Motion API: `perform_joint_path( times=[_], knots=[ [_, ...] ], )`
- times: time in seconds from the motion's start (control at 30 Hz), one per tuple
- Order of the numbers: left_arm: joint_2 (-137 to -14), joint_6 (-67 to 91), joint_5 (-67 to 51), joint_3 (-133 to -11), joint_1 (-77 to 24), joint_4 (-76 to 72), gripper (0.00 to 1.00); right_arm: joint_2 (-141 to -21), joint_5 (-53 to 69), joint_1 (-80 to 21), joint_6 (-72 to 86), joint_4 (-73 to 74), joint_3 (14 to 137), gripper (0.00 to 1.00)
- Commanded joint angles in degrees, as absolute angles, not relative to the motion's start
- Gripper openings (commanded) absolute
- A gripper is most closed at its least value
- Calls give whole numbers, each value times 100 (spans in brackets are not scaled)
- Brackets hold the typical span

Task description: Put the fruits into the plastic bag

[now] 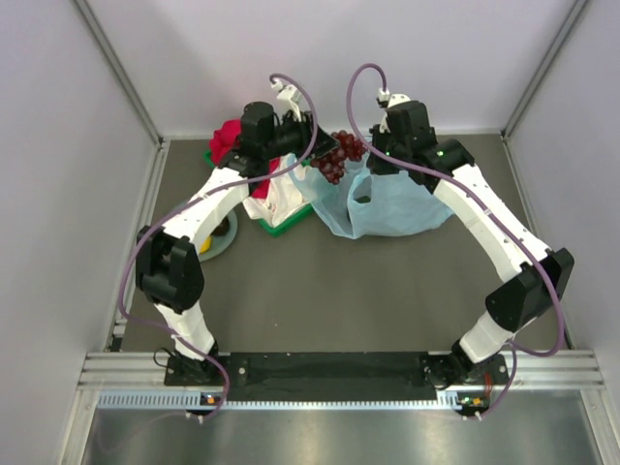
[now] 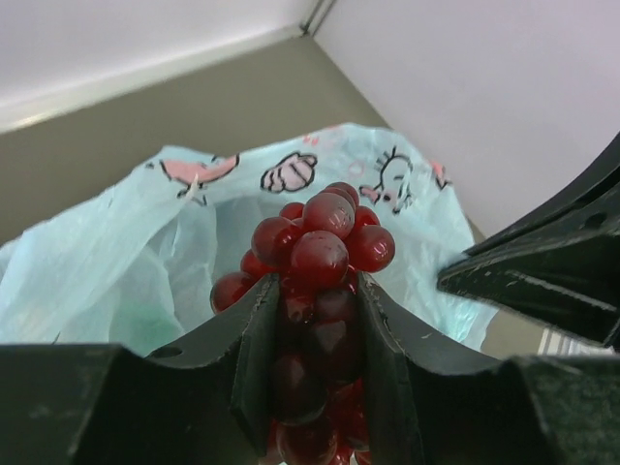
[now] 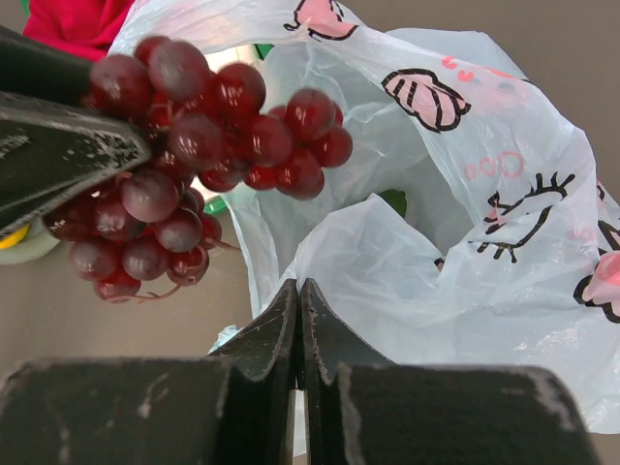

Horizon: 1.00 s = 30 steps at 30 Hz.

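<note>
My left gripper (image 1: 320, 150) (image 2: 310, 281) is shut on a bunch of dark red grapes (image 1: 340, 155) (image 2: 325, 242) and holds it in the air over the open mouth of the plastic bag (image 1: 392, 205) (image 2: 116, 262). The bag is thin, light blue and printed with cartoon marks. My right gripper (image 1: 373, 163) (image 3: 299, 286) is shut on the bag's near edge (image 3: 465, 262) and holds it up. The grapes (image 3: 184, 145) hang at the upper left of the right wrist view. A dark green fruit (image 3: 392, 201) shows inside the bag.
A green tray (image 1: 283, 226) with red (image 1: 225, 139) and white cloths stands left of the bag, under my left arm. A grey-green plate (image 1: 219, 240) lies further left, partly hidden by that arm. Walls close the back and both sides.
</note>
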State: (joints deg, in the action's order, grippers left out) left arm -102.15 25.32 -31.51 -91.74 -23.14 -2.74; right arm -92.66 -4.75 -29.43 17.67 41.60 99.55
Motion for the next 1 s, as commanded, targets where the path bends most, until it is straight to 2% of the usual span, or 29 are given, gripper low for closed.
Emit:
perform_joint_path(
  times=[0.0, 0.33, 0.97],
  knots=[
    [-9756, 2101, -3270, -9132, -2355, -159, 40, -9123, -448, -2892, 1819, 4105, 10055, 0],
    [-10397, 1494, -3190, -9571, -2672, 791, 39, -9062, -396, -2883, 1837, 4148, 10020, 0],
    [-12136, 2056, -3507, -10642, -2830, -210, 39, -9044, -431, -2883, 1863, 4579, 10177, 0]
  ],
)
